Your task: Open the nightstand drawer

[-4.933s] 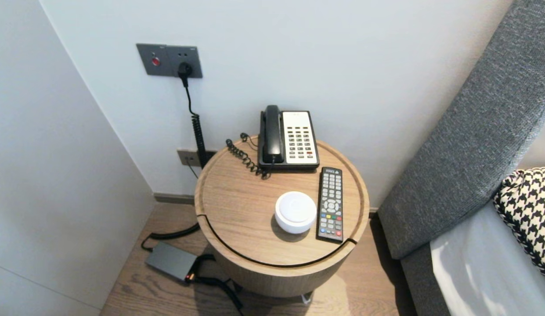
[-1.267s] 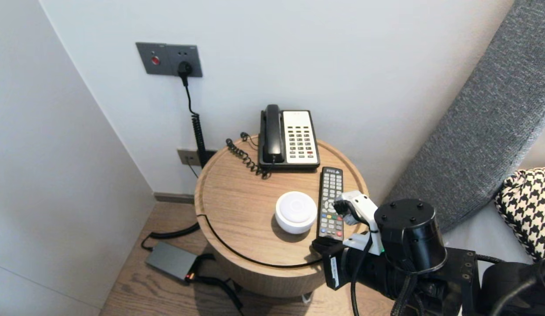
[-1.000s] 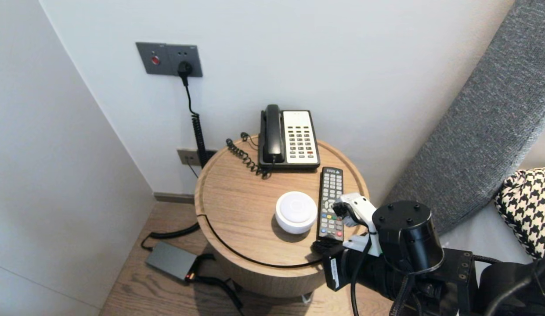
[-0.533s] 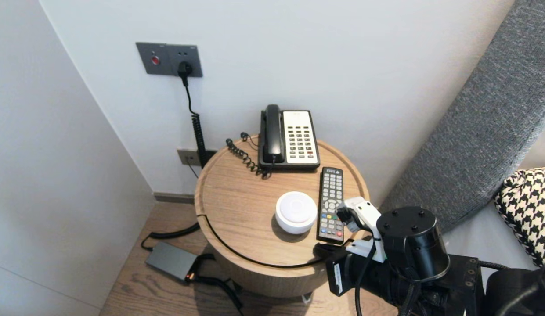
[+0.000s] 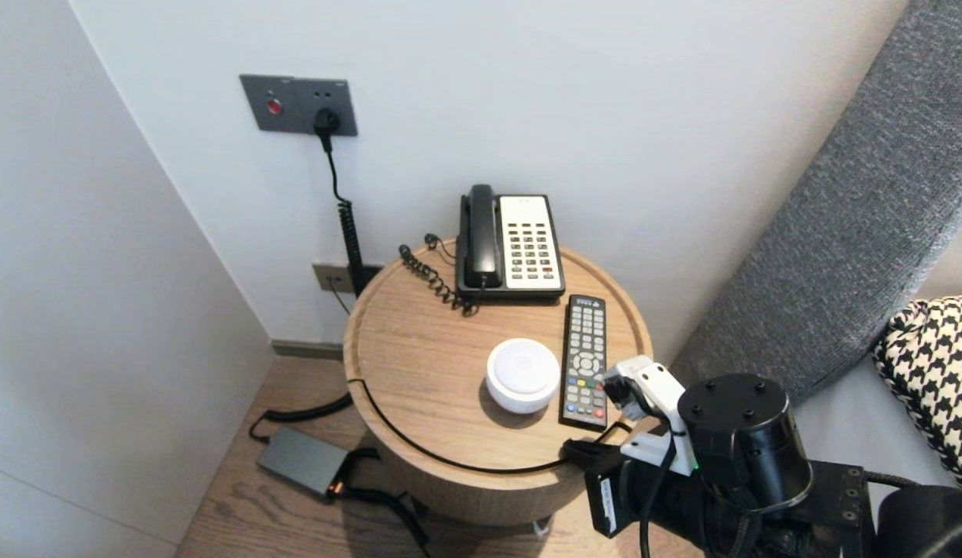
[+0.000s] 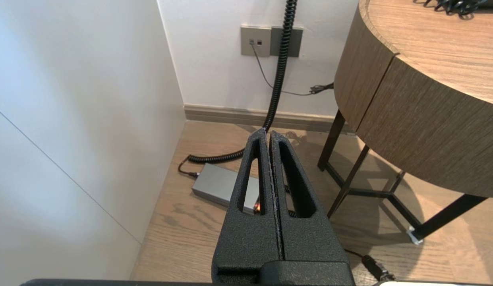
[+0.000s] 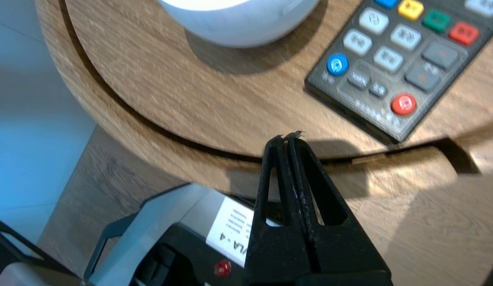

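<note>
Over the front rim of the round table (image 5: 418, 364) hangs the right gripper (image 7: 288, 137), clenched empty, apparently not touching the remote (image 5: 585, 360); left gripper (image 6: 268, 135) idles clenched away to the left of the table.

remote (image 7: 401, 59): in the right wrist view only its near end shows, the rest cut off; the print by its buttons is blurred.
white round device (image 7: 238, 20): only its lower side shows there, the top cut off.
right claw (image 5: 567, 447): in the head view mostly hidden behind the right arm (image 5: 729, 457); just the dark tips show at the tabletop's (image 5: 418, 364) near edge.
power adapter (image 6: 220, 186): partly hidden behind the left claw (image 6: 268, 133).
phone cord (image 6: 453, 4): a few coils only, at the picture's edge.
</note>
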Motion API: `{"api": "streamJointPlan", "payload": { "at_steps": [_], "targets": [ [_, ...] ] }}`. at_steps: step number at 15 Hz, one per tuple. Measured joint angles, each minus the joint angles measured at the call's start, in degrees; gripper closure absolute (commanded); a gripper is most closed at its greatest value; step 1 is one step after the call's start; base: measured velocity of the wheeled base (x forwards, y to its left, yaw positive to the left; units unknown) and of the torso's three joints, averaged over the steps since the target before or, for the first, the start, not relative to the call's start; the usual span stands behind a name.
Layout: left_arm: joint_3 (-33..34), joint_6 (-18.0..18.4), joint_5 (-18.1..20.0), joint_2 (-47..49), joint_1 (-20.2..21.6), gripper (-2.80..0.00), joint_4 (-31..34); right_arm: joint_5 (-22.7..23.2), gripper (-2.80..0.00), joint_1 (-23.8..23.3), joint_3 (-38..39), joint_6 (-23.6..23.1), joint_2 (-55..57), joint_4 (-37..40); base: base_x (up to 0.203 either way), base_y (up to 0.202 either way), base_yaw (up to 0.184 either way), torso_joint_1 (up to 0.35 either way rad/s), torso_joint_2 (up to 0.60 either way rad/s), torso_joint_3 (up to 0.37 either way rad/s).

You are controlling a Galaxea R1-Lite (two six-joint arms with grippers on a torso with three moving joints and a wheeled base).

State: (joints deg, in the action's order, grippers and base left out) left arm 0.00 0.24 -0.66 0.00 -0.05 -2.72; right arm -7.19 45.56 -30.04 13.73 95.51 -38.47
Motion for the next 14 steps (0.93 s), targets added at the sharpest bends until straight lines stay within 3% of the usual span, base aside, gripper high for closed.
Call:
{"api": "streamJointPlan", "payload": {
  "at_steps": [14],
  "targets": [
    [0.0,0.01,0.0,0.0,0.02,0.0,0.02,0.23,0.0,1.96,2.12,0.07,-1.34,-0.33,0.0,0.0,0.0,0.0,0.0,0.0]
  ]
}}
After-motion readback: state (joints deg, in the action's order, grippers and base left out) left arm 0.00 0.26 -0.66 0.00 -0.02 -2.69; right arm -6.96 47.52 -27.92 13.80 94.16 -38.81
